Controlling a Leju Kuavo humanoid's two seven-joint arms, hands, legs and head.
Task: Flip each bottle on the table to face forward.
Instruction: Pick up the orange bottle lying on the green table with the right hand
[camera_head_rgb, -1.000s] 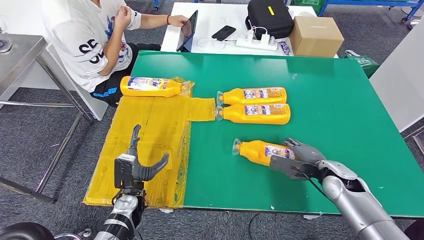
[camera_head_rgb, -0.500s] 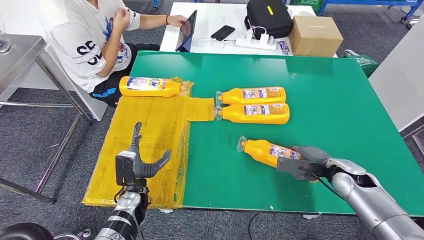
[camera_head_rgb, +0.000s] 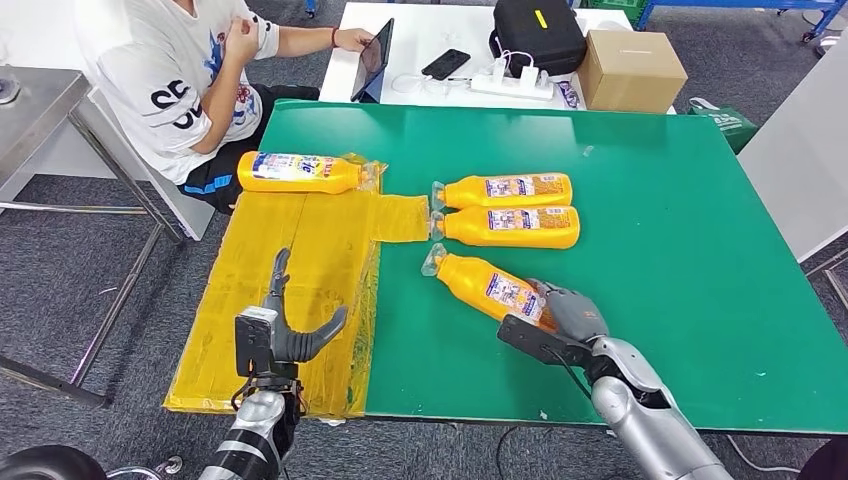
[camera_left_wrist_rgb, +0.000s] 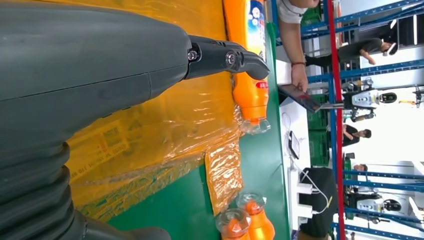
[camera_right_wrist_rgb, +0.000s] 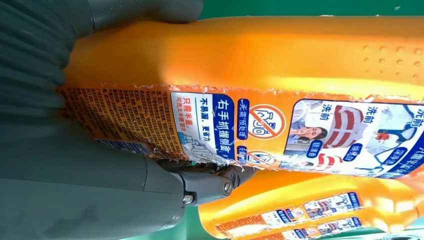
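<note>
Green table (camera_head_rgb: 650, 200), and its left part is under a crinkled yellow plastic sheet (camera_head_rgb: 290, 290) that runs to the near edge. One orange bottle (camera_head_rgb: 300, 172) lies on its side at the sheet's far end. Out on the bare green, two orange bottles (camera_head_rgb: 508, 190) (camera_head_rgb: 510, 227) lie side by side, touching, caps toward the sheet. Just nearer, a fourth bottle (camera_head_rgb: 480, 283) lies tilted at an angle, cap close to the pair.

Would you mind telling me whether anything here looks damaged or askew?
The bottle held by the right hand lies diagonally, unlike the two parallel bottles beyond it, and its label has ragged, torn edges.
</note>
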